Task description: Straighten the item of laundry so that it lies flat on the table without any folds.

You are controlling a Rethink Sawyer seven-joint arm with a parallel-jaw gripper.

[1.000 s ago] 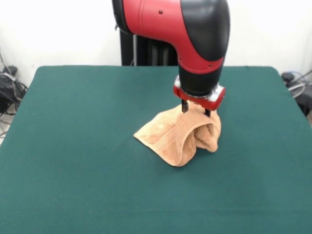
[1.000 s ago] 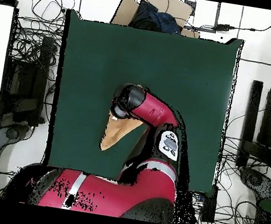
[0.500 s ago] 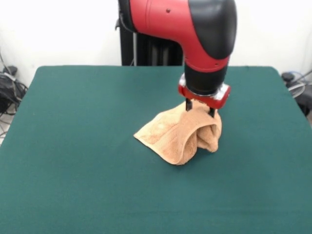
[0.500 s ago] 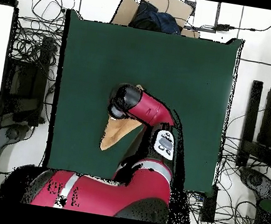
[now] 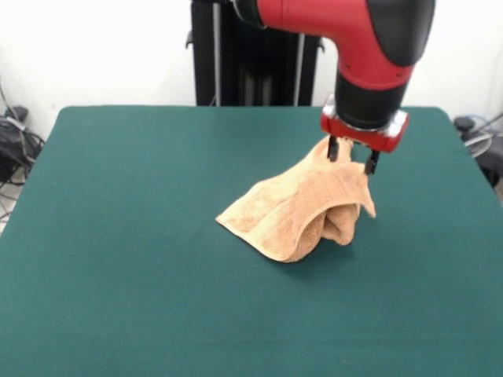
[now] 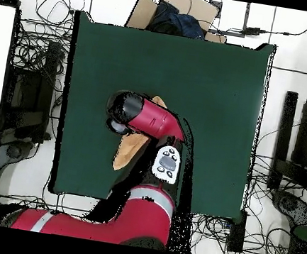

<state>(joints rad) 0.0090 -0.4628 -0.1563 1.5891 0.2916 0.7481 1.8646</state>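
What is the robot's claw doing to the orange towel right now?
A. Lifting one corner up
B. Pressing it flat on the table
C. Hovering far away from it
A: the gripper lifts a corner of the towel with open fingers, while the rest lies bunched on the table.

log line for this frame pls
phase: unfolding | tool: open at towel corner, lifted | towel: one end raised, rest bunched and folded on table | flat: not yet

Peach towel (image 5: 295, 212) bunched w/ folds, one corner raised (at open gripper), green table (image 5: 126, 236) centre
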